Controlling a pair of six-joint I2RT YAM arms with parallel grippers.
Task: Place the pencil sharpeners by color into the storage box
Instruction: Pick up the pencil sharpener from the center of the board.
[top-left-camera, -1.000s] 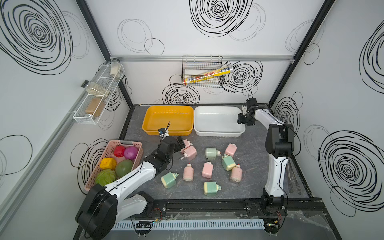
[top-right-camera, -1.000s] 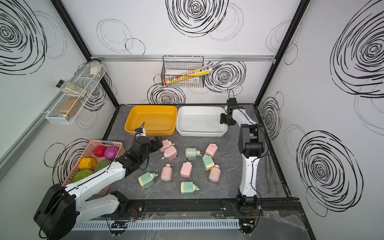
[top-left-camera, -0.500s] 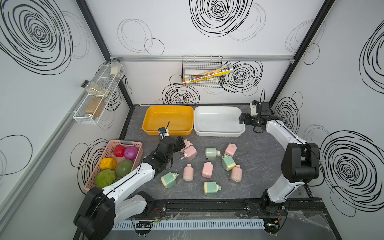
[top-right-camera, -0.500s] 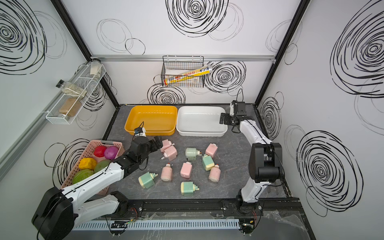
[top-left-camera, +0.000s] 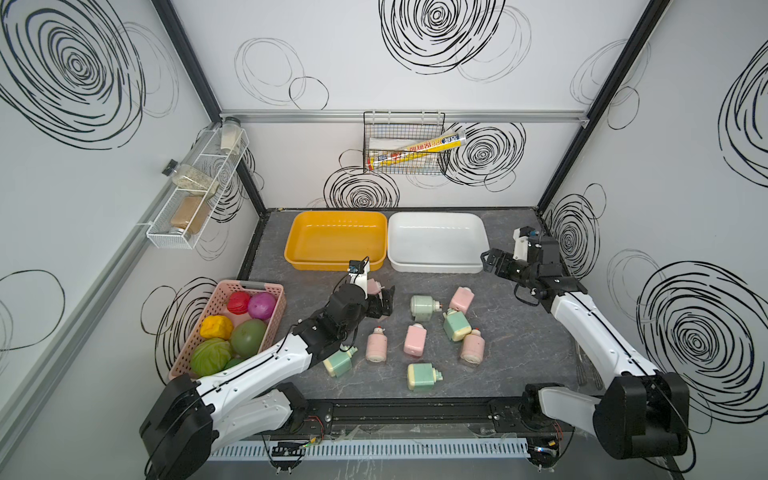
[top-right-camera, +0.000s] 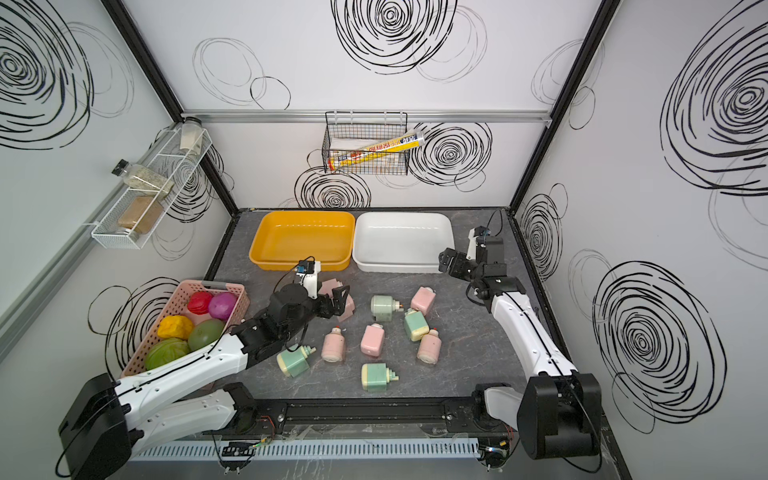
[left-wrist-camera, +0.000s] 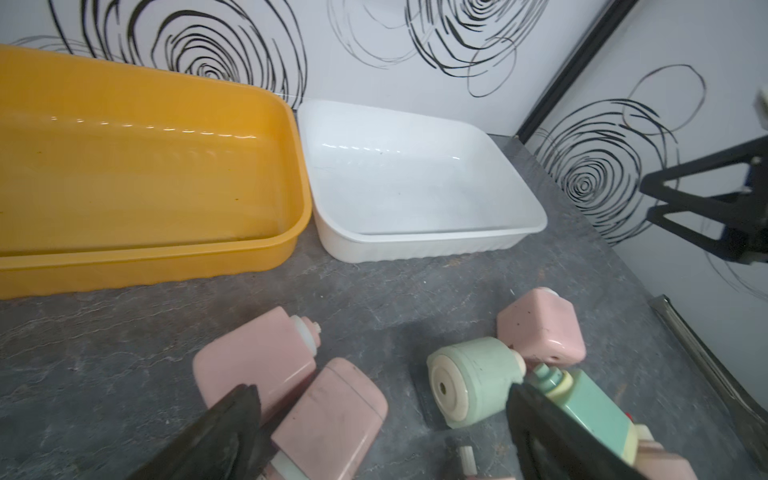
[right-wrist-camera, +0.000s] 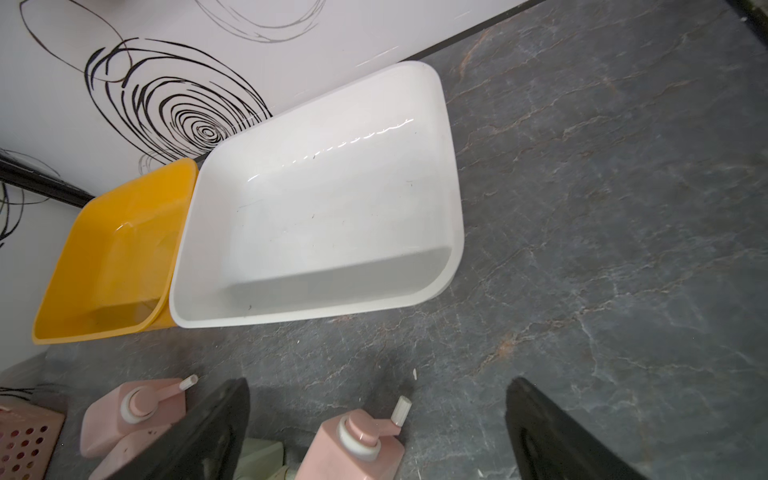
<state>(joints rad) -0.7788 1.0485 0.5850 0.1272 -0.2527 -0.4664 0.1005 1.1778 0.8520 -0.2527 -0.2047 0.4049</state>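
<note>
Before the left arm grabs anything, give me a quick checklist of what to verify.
1. Left gripper open: ok.
2. Right gripper open and empty: ok.
3. Yellow box and white box empty: ok.
4. Pink sharpener lined up between the left gripper's fingers: ok.
5. That sharpener clear of its neighbours: not ok, a second pink sharpener lies against it.
6. Which box takes pink: cannot tell.

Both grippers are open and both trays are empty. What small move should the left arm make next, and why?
Probably lower the left gripper and close it on the pink sharpener that lies just below its open jaws. The gripper holds nothing, this sharpener sits closest to it, and the yellow tray just beyond is empty, so a short carry would follow.
</note>
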